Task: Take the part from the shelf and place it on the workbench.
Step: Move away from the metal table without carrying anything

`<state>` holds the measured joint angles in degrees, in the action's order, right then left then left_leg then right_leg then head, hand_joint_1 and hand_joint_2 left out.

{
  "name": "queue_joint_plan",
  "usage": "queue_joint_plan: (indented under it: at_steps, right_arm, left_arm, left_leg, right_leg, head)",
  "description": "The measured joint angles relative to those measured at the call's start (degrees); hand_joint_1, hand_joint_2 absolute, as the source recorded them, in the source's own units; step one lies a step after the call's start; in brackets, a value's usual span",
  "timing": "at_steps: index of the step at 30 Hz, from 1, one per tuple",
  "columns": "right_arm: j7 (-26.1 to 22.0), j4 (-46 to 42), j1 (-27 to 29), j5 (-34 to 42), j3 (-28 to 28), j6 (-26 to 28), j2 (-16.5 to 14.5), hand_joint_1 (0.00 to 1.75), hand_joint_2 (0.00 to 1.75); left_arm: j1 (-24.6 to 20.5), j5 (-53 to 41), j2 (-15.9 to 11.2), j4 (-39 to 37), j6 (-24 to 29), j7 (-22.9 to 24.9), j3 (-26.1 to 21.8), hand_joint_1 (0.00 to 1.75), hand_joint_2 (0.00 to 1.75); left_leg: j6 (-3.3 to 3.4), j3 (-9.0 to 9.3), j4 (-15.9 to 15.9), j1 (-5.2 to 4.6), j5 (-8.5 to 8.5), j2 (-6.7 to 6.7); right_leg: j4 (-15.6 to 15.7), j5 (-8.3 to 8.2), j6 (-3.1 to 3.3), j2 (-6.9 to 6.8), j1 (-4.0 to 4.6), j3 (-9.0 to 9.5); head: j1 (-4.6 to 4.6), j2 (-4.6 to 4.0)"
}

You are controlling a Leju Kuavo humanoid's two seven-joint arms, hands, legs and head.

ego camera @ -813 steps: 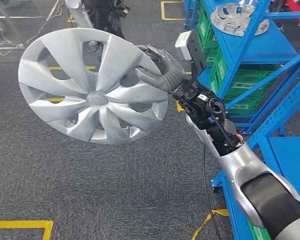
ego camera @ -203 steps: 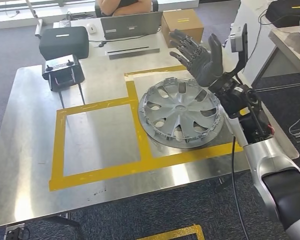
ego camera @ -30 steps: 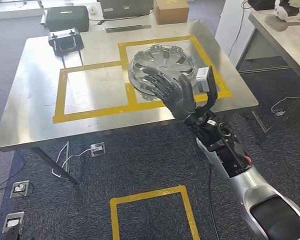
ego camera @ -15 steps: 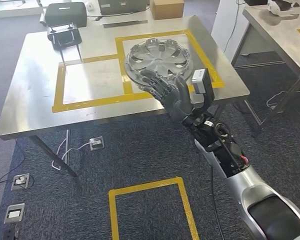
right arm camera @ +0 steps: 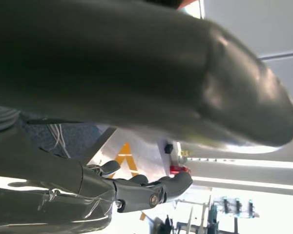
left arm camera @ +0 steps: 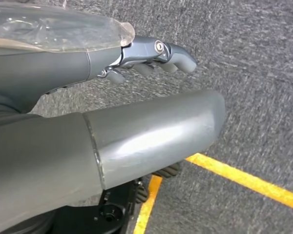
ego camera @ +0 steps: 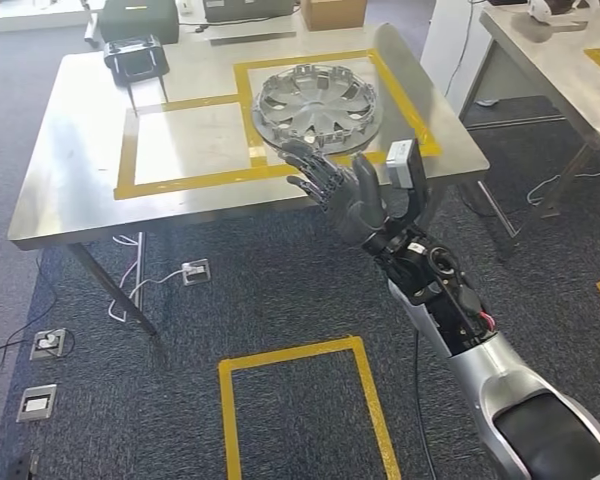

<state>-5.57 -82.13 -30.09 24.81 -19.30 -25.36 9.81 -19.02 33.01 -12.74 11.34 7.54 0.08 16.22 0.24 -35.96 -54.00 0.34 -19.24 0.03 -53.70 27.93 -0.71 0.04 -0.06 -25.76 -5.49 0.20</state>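
While the head view looks down at the workbench (ego camera: 63,190), the part (ego camera: 314,103), a silver wheel cover, lies flat on it inside the right yellow-taped square (ego camera: 403,110), rim over the tape between the two squares. Right hand (ego camera: 341,190) is raised in front of the bench's near edge, fingers spread wide, holding nothing, apart from the part. Black case (ego camera: 136,17) and a small black stand (ego camera: 136,57) sit at the far left of the bench; second table (ego camera: 561,70) at right.

Left wrist view: left hand (left arm camera: 100,126) hangs over grey carpet (left arm camera: 255,73) with yellow floor tape (left arm camera: 248,180), thumb and fingers extended, nothing in them.

Right wrist view: right hand again, close up, thumb and dark fingers (right arm camera: 152,190) straight, empty. Bench edge and yellow tape visible behind; part can't be made out here.
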Motion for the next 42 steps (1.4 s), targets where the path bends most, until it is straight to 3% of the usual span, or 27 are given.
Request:
queue_joint_plan:
  at_steps: [2,3,5,7,8,9,10,12,14,15,17,19,22,23,24,25,27,29,30,32,34,35,37,38,39,40,42]
  right_arm:
    - [-0.01,0.03,0.02,0.02,0.09,-0.15,-0.1,0.0,0.0]
    - [-0.01,0.05,0.01,0.02,0.09,-0.26,-0.21,0.0,0.0]
    - [-0.01,0.08,0.01,0.02,0.11,-0.42,-0.42,0.0,0.0]
    - [-0.01,0.14,0.1,0.02,0.13,-0.44,-0.54,0.0,0.0]
    - [-0.01,0.21,0.18,0.02,0.12,-0.46,-0.59,0.0,0.0]
    - [-0.01,0.3,0.24,0.02,0.11,-0.48,-0.64,0.0,0.0]
    - [-0.01,0.39,0.3,0.02,0.11,-0.49,-0.68,0.0,0.0]
    - [-0.03,0.5,0.34,0.02,0.14,-0.5,-0.7,0.0,0.0]
    - [-0.1,0.51,0.24,0.02,0.2,-0.56,-0.73,0.0,0.0]
    - [-0.13,0.51,0.19,0.02,0.21,-0.6,-0.74,0.0,0.0]
    - [-0.17,0.58,0.12,0.02,0.22,-0.67,-0.74,0.0,0.0]
    - [-0.16,0.72,0.09,0.01,0.23,-0.67,-0.78,0.0,0.0]
    - [-0.16,1.03,0.08,-0.02,0.29,-0.61,-0.8,0.0,0.0]
    - [-0.16,1.16,0.1,-0.03,0.32,-0.56,-0.8,0.0,0.0]
    - [-0.16,1.29,0.11,-0.03,0.37,-0.52,-0.8,0.0,0.0]
    - [-0.17,1.38,0.11,-0.04,0.4,-0.49,-0.8,0.0,0.0]
    - [-0.18,1.44,0.03,-0.06,0.47,-0.5,-0.8,0.0,0.0]
    - [-0.15,1.42,-0.18,-0.07,0.5,-0.51,-0.83,0.0,0.0]
    - [-0.13,1.4,-0.33,-0.07,0.51,-0.53,-0.84,0.0,0.0]
    - [-0.07,1.39,-0.52,-0.06,0.52,-0.56,-0.85,0.0,0.0]
    - [-0.04,1.4,-0.7,-0.04,0.49,-0.58,-0.92,0.0,0.0]
    - [-0.04,1.41,-0.79,-0.04,0.49,-0.6,-0.97,0.0,0.0]
    - [-0.05,1.44,-0.89,0.0,0.5,-0.63,-1.04,0.0,0.0]
    - [-0.07,1.45,-0.85,0.02,0.49,-0.65,-1.05,0.0,0.0]
    - [-0.08,1.46,-0.78,0.03,0.46,-0.67,-1.05,0.0,0.0]
    - [-0.09,1.48,-0.7,0.04,0.44,-0.68,-1.06,0.0,0.0]
    - [-0.11,1.55,-0.61,0.04,0.43,-0.68,-1.07,0.0,0.0]
  left_arm:
    - [0.09,0.09,-0.05,0.0,0.04,-0.01,0.0,0.0,0.0]
    - [0.15,0.16,-0.09,0.0,0.09,-0.01,0.0,0.0,0.0]
    - [0.25,0.33,-0.2,0.0,0.19,-0.02,0.0,0.0,0.0]
    - [0.33,0.42,-0.26,0.0,0.25,-0.03,0.0,0.0,0.0]
    - [0.38,0.43,-0.25,0.0,0.26,-0.04,0.0,0.0,0.0]
    - [0.4,0.43,-0.23,0.0,0.26,-0.03,0.0,0.0,0.0]
    - [0.39,0.43,-0.24,0.0,0.26,-0.03,0.0,0.0,0.0]
    - [0.31,0.44,-0.29,0.0,0.26,-0.02,0.0,0.0,0.0]
    - [0.19,0.51,-0.37,0.0,0.26,-0.08,0.0,0.0,0.0]
    - [0.16,0.55,-0.39,0.0,0.26,-0.11,0.0,0.0,0.0]
    - [0.25,0.62,-0.38,0.0,0.26,-0.16,0.0,0.0,0.0]
    - [0.32,0.65,-0.34,0.0,0.26,-0.17,0.0,0.0,0.0]
    - [0.36,0.62,-0.28,0.0,0.26,-0.17,0.0,0.0,0.0]
    - [0.42,0.6,-0.26,0.0,0.26,-0.17,0.0,0.0,0.0]
    - [0.46,0.57,-0.25,0.0,0.26,-0.17,0.0,0.0,0.0]
    - [0.49,0.55,-0.24,0.0,0.26,-0.16,0.0,0.0,0.0]
    - [0.51,0.49,-0.23,0.0,0.3,-0.09,0.0,0.0,0.0]
    - [0.49,0.49,-0.24,0.0,0.38,0.0,0.0,0.0,0.0]
    - [0.49,0.53,-0.25,0.0,0.41,0.01,0.0,0.0,0.0]
    - [0.54,0.6,-0.29,0.0,0.44,0.01,0.0,0.0,0.0]
    - [0.62,0.61,-0.38,0.0,0.46,0.0,0.0,0.0,0.0]
    - [0.63,0.61,-0.46,0.0,0.49,-0.01,0.0,0.0,0.0]
    - [0.69,0.61,-0.54,0.0,0.56,-0.03,0.0,0.0,0.0]
    - [0.72,0.61,-0.53,0.0,0.58,-0.04,0.0,0.0,0.0]
    - [0.76,0.61,-0.49,0.0,0.59,-0.05,0.0,0.0,0.0]
    - [0.77,0.61,-0.45,0.0,0.59,-0.08,0.0,0.0,0.0]
    - [0.75,0.62,-0.47,0.0,0.59,-0.15,0.0,0.0,0.0]
  left_leg:
    - [-0.71,-0.3,0.1,0.04,0.45,-0.1]
    - [-1.04,-0.82,-0.71,0.09,-0.64,-0.16]
    - [-1.61,-2.87,-5.88,0.29,-5.9,-0.24]
    - [-2.14,-5.19,-14.03,0.45,-10.97,-0.21]
    - [-2.33,-5.6,-16.99,0.53,-11.56,-0.21]
    - [-2.47,-5.15,-18.19,0.61,-10.76,-0.21]
    - [-2.51,-3.61,-17.2,0.69,-9.07,-0.2]
    - [-2.39,2.04,-10.4,0.72,-6.86,-0.22]
    - [-1.8,7.29,-2.61,0.5,-7.68,-0.3]
    - [-1.43,8.49,-0.55,0.31,-8.27,-0.34]
    - [-0.41,8.23,0.19,0.25,-7.98,-0.2]
    - [0.75,7.42,0.29,0.39,-7.03,0.08]
    - [1.62,5.55,0.27,0.29,-5.37,0.22]
    - [1.6,4.84,0.22,0.22,-4.81,0.22]
    - [1.53,4.12,0.15,0.16,-4.28,0.21]
    - [1.44,3.45,0.06,0.11,-3.81,0.21]
    - [1.12,2.33,-0.18,0.05,-2.99,0.21]
    - [0.53,1.59,-0.32,-0.04,-2.15,0.25]
    - [0.17,1.34,-0.28,-0.04,-1.7,0.28]
    - [-0.55,0.99,-0.09,-0.05,-0.9,0.28]
    - [-1.13,0.06,-1.52,0.03,-2.32,0.16]
    - [-1.4,-0.95,-3.8,0.09,-4.39,0.11]
    - [-1.94,-3.81,-11.49,0.31,-9.79,0.08]
    - [-2.17,-5.01,-15.23,0.42,-11.39,0.08]
    - [-2.35,-5.55,-17.7,0.52,-11.69,0.08]
    - [-2.45,-5.1,-18.15,0.63,-10.75,0.09]
    - [-2.48,-0.85,-12.69,0.8,-7.38,0.11]
  right_leg:
    - [0.43,-0.93,0.8,-0.11,-0.11,-0.7]
    - [0.58,-1.54,1.31,-0.2,-0.27,-1.19]
    - [0.83,-2.97,2.06,-0.4,-0.53,-2.51]
    - [0.75,-4.37,2.29,-0.42,-0.55,-4.47]
    - [0.69,-5.06,2.24,-0.4,-0.55,-5.45]
    - [0.59,-5.71,2.14,-0.4,-0.55,-6.4]
    - [0.46,-6.3,1.98,-0.39,-0.57,-7.29]
    - [0.1,-7.26,1.5,-0.37,-0.55,-8.7]
    - [-0.2,-8.13,0.86,-0.42,-0.43,-9.47]
    - [-0.21,-8.59,0.5,-0.46,-0.41,-9.66]
    - [-0.25,-9.23,-0.21,-0.43,-0.51,-9.94]
    - [-2.49,-6.72,-0.69,-0.29,-0.63,-10.96]
    - [-13.67,1.6,-1.08,-0.2,-0.73,-13.89]
    - [-17.01,2.86,-1.15,-0.19,-0.72,-14.33]
    - [-18.62,2.74,-1.15,-0.2,-0.71,-13.98]
    - [-18.0,1.51,-1.05,-0.2,-0.7,-12.63]
    - [-11.16,-1.16,-0.5,-0.19,-0.58,-7.43]
    - [-3.17,-1.3,0.06,-0.16,-0.25,-2.47]
    - [-0.98,-0.8,0.29,-0.14,-0.07,-1.37]
    - [0.21,-1.01,0.75,-0.14,0.01,-1.28]
    - [0.65,-1.97,1.5,-0.27,-0.28,-1.92]
    - [0.86,-2.51,1.87,-0.35,-0.45,-2.39]
    - [0.86,-3.54,2.29,-0.39,-0.47,-3.71]
    - [0.84,-4.05,2.33,-0.38,-0.47,-4.41]
    - [0.81,-4.54,2.28,-0.37,-0.47,-5.1]
    - [0.76,-4.97,2.19,-0.36,-0.48,-5.72]
    - [0.52,-5.66,1.84,-0.34,-0.52,-6.74]
  head:
    - [0.14,0.0]
    - [0.3,0.0]
    - [0.8,0.0]
    - [1.17,0.0]
    - [1.23,0.0]
    - [1.29,0.0]
    - [1.31,0.0]
    - [1.31,0.0]
    - [1.21,0.0]
    - [1.16,0.0]
    - [1.09,0.0]
    - [1.08,0.0]
    - [0.78,0.0]
    - [0.69,0.0]
    - [0.64,0.0]
    - [0.59,0.0]
    - [0.47,0.0]
    - [0.43,0.0]
    - [0.39,0.0]
    - [0.34,0.0]
    - [0.55,0.0]
    - [0.74,0.0]
    - [1.09,0.0]
    - [1.17,0.0]
    - [1.21,0.0]
    - [1.26,0.0]
    - [1.28,0.0]
